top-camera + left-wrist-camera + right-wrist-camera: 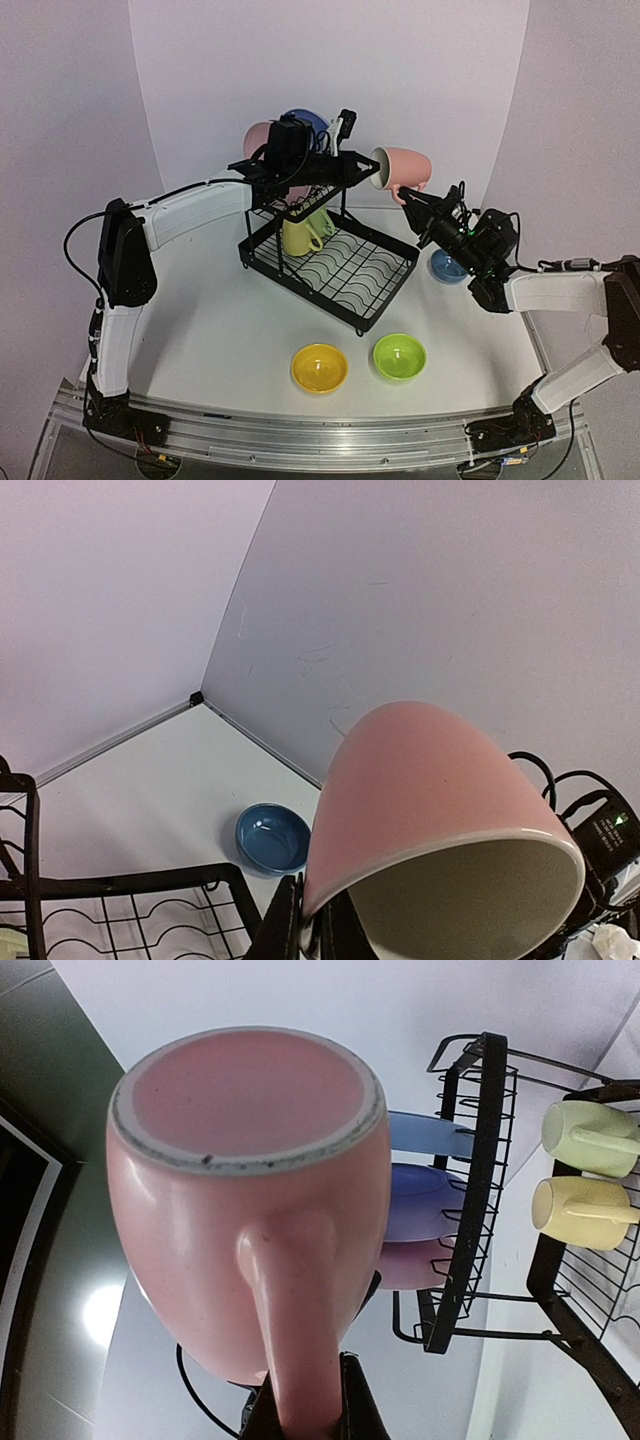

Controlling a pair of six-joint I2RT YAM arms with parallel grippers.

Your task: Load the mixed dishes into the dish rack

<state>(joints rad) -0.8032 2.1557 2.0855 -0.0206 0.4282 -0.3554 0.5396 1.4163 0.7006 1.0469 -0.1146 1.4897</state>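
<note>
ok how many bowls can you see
3: a yellow bowl and a green bowl on the table in front of the rack, and a blue bowl to its right, partly covered by the right arm.

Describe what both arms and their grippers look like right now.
The left arm and right arm have glossy white shells joined by black joint housings, with thin black cables looping alongside. The left gripper and right gripper are black with slim fingers. A green light glows near the right wrist. Bases sit on a silver aluminium rail.
</note>
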